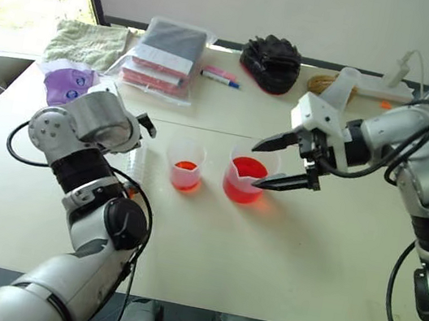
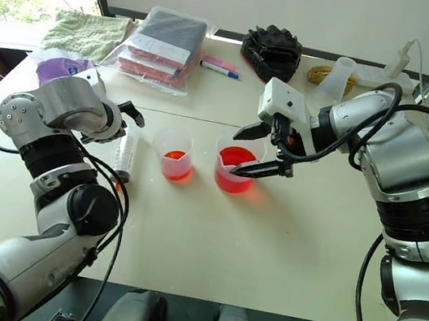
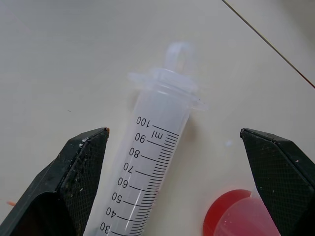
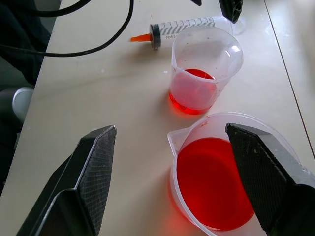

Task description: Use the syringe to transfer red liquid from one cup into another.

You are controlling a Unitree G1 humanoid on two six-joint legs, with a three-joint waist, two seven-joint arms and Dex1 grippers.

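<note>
Spread wide above the syringe, the left gripper is lined up for pickup, nothing held; the right gripper, partly open and empty, is poised over the beaker.

The big cup is clear with a spout and holds lots of red liquid. The small cup stands just beside the big cup, with a little red inside. The syringe lies flat past the small cup, orange tip on.

Right gripper, jaws apart, hovers over spouted beaker.
</note>
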